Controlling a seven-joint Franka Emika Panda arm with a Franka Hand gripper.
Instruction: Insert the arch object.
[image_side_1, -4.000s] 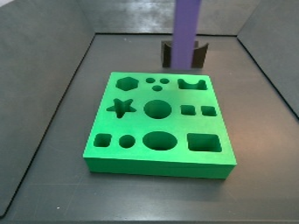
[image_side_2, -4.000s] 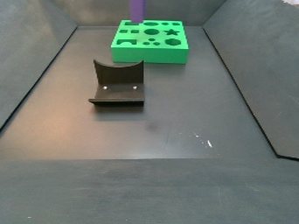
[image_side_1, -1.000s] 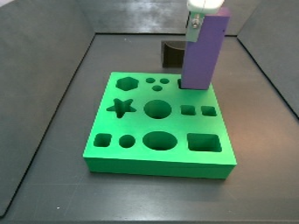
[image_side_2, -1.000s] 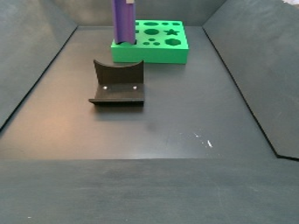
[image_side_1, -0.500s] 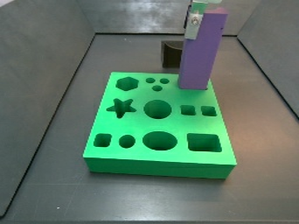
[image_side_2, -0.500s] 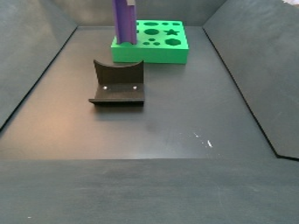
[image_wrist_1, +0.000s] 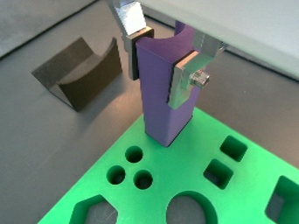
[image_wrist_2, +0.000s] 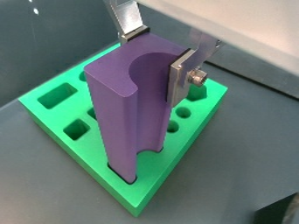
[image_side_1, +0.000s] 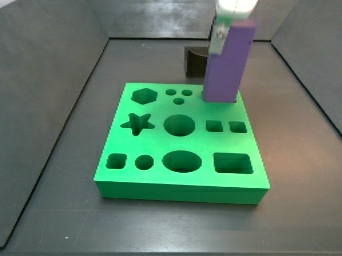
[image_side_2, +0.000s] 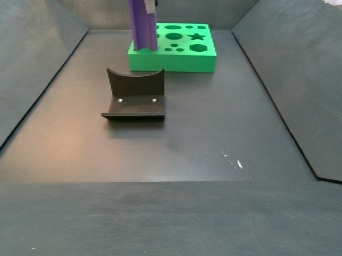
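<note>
The arch object (image_side_1: 229, 65) is a tall purple block with a curved notch in its top end. It also shows in both wrist views (image_wrist_1: 163, 101) (image_wrist_2: 126, 118) and in a side view (image_side_2: 140, 22). My gripper (image_side_1: 234, 14) is shut on its upper end, with a silver finger on each side in both wrist views (image_wrist_1: 160, 66) (image_wrist_2: 158, 59). The block stands nearly upright, leaning slightly. Its lower end is at the arch-shaped hole in a back corner of the green board (image_side_1: 147, 170). How deep it sits I cannot tell.
The green board (image_side_2: 187, 62) (image_wrist_1: 176, 171) (image_wrist_2: 45, 107) has several other shaped holes. The dark fixture (image_side_2: 134, 95) (image_wrist_1: 76, 70) stands on the floor beside the board, partly hidden behind the block in a side view (image_side_1: 198, 62). Grey walls enclose the floor.
The gripper has come down to the board with the purple block since four seconds ago. In the last second the block has straightened and its top has sunk a little.
</note>
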